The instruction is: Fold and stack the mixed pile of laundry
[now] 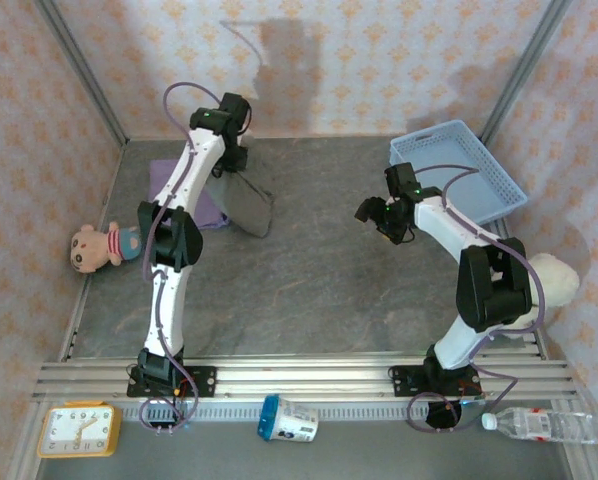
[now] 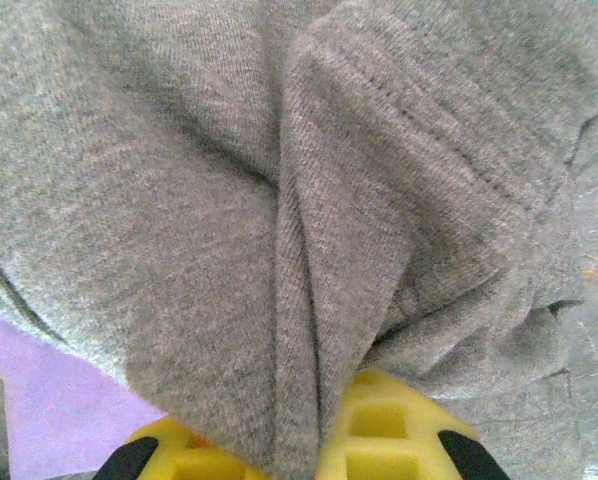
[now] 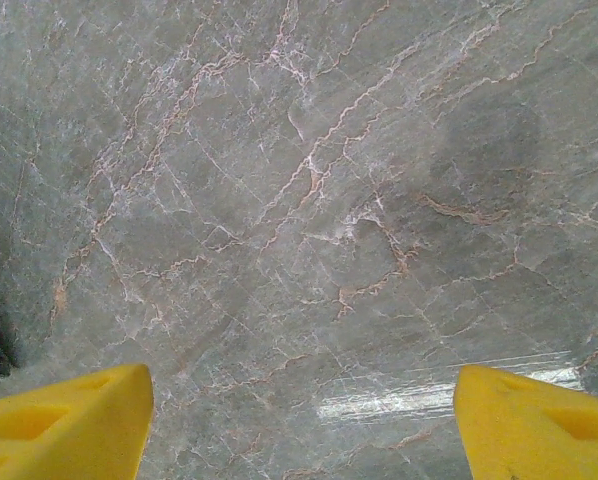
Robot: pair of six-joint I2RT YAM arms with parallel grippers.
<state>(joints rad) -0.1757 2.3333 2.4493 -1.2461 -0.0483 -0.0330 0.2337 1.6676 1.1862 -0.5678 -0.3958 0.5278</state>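
Left end effector (image 2: 297, 450) around fold of grey-brown trousers (image 2: 229, 200)

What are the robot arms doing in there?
The robot is sorting laundry. Its left gripper is pinching a fold of the grey trousers and holding them up at the far side of the table, right beside the lilac shirt, which lies flat. The trousers are already folded. The right gripper is open and holds nothing. It hangs over bare table near the blue basket.
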